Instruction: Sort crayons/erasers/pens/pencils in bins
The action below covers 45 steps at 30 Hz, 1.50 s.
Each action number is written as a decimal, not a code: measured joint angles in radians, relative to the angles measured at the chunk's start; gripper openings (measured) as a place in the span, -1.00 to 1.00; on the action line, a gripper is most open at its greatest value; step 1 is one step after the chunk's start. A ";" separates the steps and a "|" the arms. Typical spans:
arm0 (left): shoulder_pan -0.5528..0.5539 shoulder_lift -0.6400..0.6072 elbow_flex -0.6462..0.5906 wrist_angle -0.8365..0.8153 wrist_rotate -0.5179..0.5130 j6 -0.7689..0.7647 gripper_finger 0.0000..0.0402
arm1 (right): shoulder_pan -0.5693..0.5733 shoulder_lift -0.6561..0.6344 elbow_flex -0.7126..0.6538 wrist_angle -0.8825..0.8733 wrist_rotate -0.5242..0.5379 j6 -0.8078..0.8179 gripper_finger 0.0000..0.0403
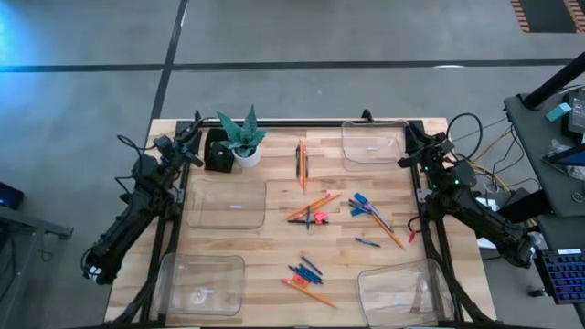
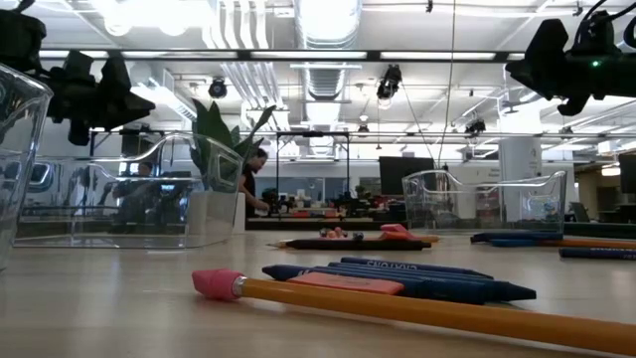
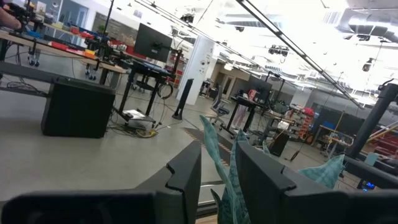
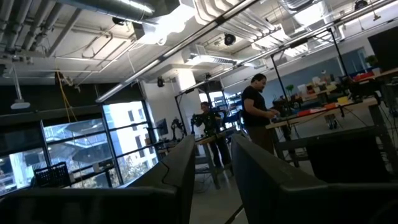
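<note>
Orange pencils lie flat mid-table: a pair (image 1: pixel 302 164) near the far edge, a crossed heap (image 1: pixel 313 208) with black sticks and a pink eraser, and one (image 1: pixel 311 294) near the front, whose pink-tipped shaft (image 2: pixel 417 310) crosses the low view. Blue sticks (image 1: pixel 366 207) lie to the right of the heap. A pink-orange eraser (image 2: pixel 346 283) rests against blue crayons (image 2: pixel 417 278). Four clear bins stand far right (image 1: pixel 375 144), left (image 1: pixel 227 203), near left (image 1: pixel 201 283) and near right (image 1: pixel 402 291). My left gripper (image 1: pixel 189 135) (image 3: pixel 217 152) hovers open at the far-left corner, and my right gripper (image 1: pixel 409 146) (image 4: pixel 211 140) hovers open at the far-right corner.
A white pot with a green plant (image 1: pixel 239 139) stands at the far edge, just right of my left gripper. A small red item (image 1: pixel 411 236) lies by the right rail. Bare wood (image 1: pixel 274 247) lies between the bins and the heaps. People stand in the room beyond (image 4: pixel 255 112).
</note>
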<state>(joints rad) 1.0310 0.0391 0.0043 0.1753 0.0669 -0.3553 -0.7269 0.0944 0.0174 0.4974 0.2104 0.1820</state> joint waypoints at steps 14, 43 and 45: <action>0.000 0.000 0.000 0.000 0.000 0.000 -0.57 | 0.000 0.000 0.000 0.000 0.000 0.000 -0.53; 0.001 0.000 0.000 0.056 -0.002 0.456 -0.57 | 0.000 0.000 0.000 0.000 0.000 0.000 -0.53; 0.001 0.000 0.000 0.056 -0.002 0.518 -0.57 | 0.000 0.000 0.000 0.000 0.000 -0.001 -0.53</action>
<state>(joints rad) 1.0325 0.0388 0.0043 0.2314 0.0654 0.1627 -0.7269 0.0944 0.0173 0.4973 0.2104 0.1814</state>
